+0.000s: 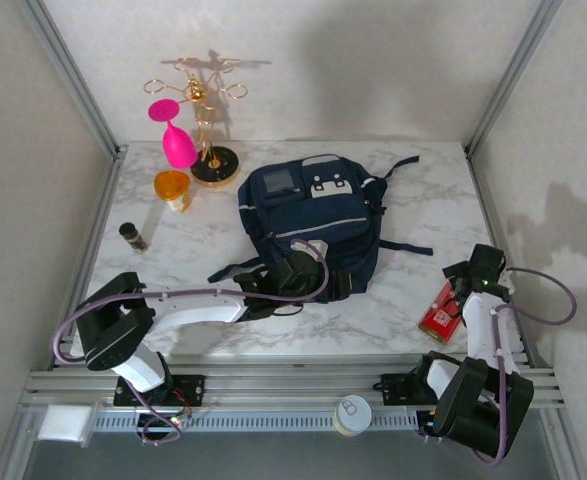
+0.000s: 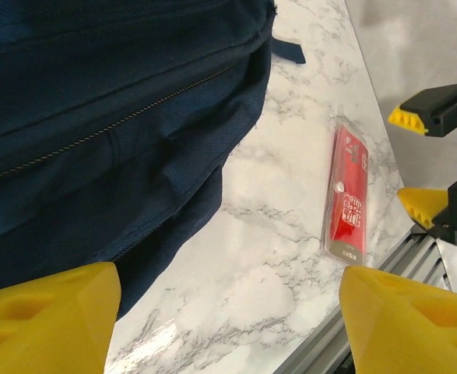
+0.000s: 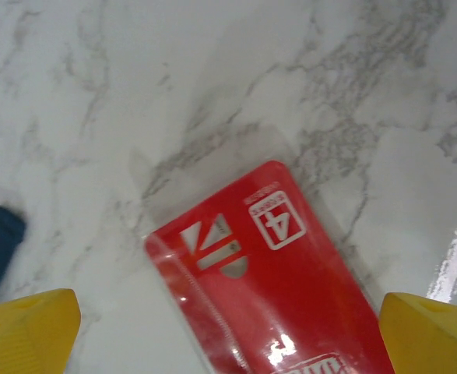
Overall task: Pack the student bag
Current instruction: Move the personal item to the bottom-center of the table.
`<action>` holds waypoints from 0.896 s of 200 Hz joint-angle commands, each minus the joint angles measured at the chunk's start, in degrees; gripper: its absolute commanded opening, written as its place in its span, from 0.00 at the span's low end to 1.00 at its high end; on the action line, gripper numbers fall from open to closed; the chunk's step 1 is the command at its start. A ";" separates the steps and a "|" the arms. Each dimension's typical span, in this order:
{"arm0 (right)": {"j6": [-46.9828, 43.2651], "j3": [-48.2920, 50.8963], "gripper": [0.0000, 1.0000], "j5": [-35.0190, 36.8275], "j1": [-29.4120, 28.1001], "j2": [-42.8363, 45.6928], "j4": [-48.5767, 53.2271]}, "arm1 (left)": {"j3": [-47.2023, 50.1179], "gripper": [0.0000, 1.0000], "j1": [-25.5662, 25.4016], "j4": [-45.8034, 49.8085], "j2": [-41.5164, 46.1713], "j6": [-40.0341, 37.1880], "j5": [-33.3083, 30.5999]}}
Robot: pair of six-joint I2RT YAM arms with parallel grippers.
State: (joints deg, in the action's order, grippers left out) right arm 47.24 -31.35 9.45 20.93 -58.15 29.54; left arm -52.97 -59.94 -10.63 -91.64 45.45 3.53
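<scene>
The bag (image 1: 308, 225) is being shown lying flat on the middle of the marble table (image 1: 413, 190), its patches facing up and its dark straps trailing to the right and toward the near edge. In the left wrist view its zip (image 2: 111, 125) is being seen drawn closed along the side, so what is inside cannot be told. The left gripper (image 1: 303, 272) is being held at the bag's near edge with its fingers wide apart and nothing between them. The right gripper (image 1: 473, 278) is being held released, fingers spread, just above a red packet (image 1: 439, 318) that is lying flat in a clear sleeve near the table's right front corner, well apart from the bag. At the far left, a pink glass (image 1: 178, 140) is being shown tilted, bowl down, at a gold rack (image 1: 208, 110), with an orange cup (image 1: 172, 187) just beside it; the cup's contents cannot be told. A small dark bottle (image 1: 132, 236) is standing nearer the left edge.
</scene>
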 commanded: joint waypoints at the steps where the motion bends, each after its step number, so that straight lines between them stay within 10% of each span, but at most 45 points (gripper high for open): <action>1: 1.87 2.11 0.99 1.96 0.34 -1.07 -1.22 | -2.37 0.75 -0.44 -1.90 -1.95 0.63 1.14; 76: 3.54 7.42 0.99 -4.35 -1.38 -3.71 -5.93 | -1.23 0.80 -0.35 -4.44 -4.04 3.20 -1.33; 179: 14.25 0.15 0.99 -6.58 -24.76 -8.58 -8.19 | -1.91 0.84 -0.26 -4.65 -5.45 5.06 -2.74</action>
State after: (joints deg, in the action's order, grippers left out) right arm 57.84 -28.18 9.72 0.34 -65.91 23.46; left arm -53.56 -59.92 -14.41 -95.81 49.41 2.90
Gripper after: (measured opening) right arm 0.986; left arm 0.834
